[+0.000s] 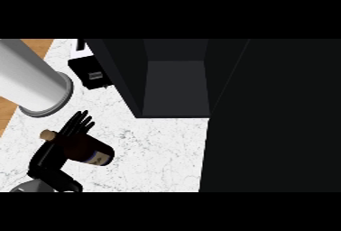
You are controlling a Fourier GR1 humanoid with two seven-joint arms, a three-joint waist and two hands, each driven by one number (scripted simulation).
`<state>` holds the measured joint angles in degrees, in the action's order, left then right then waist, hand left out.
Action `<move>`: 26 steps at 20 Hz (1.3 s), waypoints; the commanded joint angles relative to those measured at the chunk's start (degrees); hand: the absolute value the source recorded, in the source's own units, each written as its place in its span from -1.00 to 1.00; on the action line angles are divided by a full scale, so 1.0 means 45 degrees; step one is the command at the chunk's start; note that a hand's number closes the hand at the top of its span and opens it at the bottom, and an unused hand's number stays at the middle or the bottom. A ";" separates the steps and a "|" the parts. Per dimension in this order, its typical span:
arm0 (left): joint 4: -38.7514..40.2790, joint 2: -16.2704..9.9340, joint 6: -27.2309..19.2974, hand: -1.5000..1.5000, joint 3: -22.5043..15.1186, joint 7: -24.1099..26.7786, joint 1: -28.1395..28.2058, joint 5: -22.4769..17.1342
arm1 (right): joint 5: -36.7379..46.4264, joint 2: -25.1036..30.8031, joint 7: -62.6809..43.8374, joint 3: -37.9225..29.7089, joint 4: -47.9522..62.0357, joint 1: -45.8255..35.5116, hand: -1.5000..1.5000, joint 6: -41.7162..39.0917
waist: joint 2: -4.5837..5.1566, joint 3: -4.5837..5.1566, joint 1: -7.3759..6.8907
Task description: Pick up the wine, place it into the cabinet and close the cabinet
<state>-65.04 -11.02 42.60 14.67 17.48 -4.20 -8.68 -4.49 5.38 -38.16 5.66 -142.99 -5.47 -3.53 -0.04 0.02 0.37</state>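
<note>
The wine bottle (92,151) is dark, with a tan cork (47,134) pointing left and a pale label at its other end. It stands upright on the white marble counter (160,153) at the lower left. My left hand (75,126) is open beside it: the fingers reach up past the neck and the thumb sticks out below the bottle. The dark cabinet (174,88) stands open at the top centre, its inside bare. Its door (273,117) fills the view's right side. My right hand does not show.
A tall grey-white cylinder (30,76) stands on the counter at the upper left, close to the hand. A small black box (90,74) sits beside the cabinet's left wall. A strip of wooden surface shows along the far left edge.
</note>
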 commanded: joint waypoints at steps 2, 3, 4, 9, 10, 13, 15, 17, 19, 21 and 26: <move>0.2249 -0.0797 0.0800 -1.00 0.0345 0.1261 -0.0646 0.0202 | -0.0443 -0.0108 -0.0522 0.0035 -0.1382 0.0017 -1.00 0.0215 | 0.0013 0.0006 0.0017; 0.1169 -0.0485 0.0625 -1.00 -0.0008 0.0949 -0.0078 0.0199 | -0.1341 0.0188 0.0024 -0.0656 -0.1622 0.1019 -1.00 -0.0444 | -0.0002 -0.0007 -0.0009; 0.0892 0.0335 -0.0418 -1.00 -0.0468 0.0833 -0.0375 0.0662 | -0.0704 -0.0023 -0.0937 0.0098 -0.1419 -0.0062 -1.00 0.0108 | -0.0005 0.0000 -0.0034; 0.1934 -0.0231 0.0249 -1.00 -0.0276 0.0926 -0.0946 0.0265 | -0.0592 -0.0051 -0.1546 -0.0086 -0.1621 -0.0672 -1.00 0.0540 | -0.0004 0.0004 -0.0036; 0.2362 0.0077 -0.0006 -1.00 -0.0461 0.1415 -0.1022 0.0610 | -0.0166 -0.0252 -0.0992 0.0405 -0.2014 0.0242 -1.00 0.0405 | -0.0006 0.0004 0.0024; 0.1574 0.0280 0.0009 -1.00 -0.0449 0.1065 -0.0503 0.0052 | -0.1437 0.0346 -0.0814 -0.0871 -0.1308 -0.0399 -1.00 -0.0096 | -0.0011 -0.0007 -0.0069; 0.3247 -0.0170 0.0218 -1.00 -0.0142 0.1364 -0.1709 0.0033 | -0.0506 -0.0109 -0.0865 0.0236 -0.1964 0.0394 -1.00 0.0168 | 0.0001 0.0001 0.0049; 0.3078 0.0367 0.0488 1.00 -0.0614 0.1723 -0.1126 0.0108 | -0.0894 0.0163 -0.0850 -0.0388 -0.1214 -0.0261 -1.00 -0.0048 | 0.0003 0.0002 0.0000; 0.2337 0.0454 0.1151 1.00 -0.0845 0.1487 -0.0466 -0.0301 | -0.1030 -0.0061 -0.0420 -0.0429 -0.1100 0.0266 -1.00 -0.0101 | -0.0019 -0.0007 -0.0046; 0.2452 -0.0109 0.1738 1.00 -0.1136 0.1895 -0.0422 0.0082 | -0.0529 -0.0105 -0.0578 -0.0205 -0.1241 0.0061 -1.00 0.0049 | -0.0013 0.0000 -0.0028; 0.2331 0.0731 0.0027 1.00 -0.1929 0.2116 -0.1462 0.1074 | -0.0390 -0.0210 -0.0951 0.0147 -0.1293 -0.0174 -1.00 0.0165 | -0.0008 0.0004 0.0008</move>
<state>-54.38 -9.83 42.32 8.41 23.81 -9.11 -6.10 -4.00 4.53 -38.31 5.68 -142.61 -6.09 -3.66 -0.10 -0.02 0.38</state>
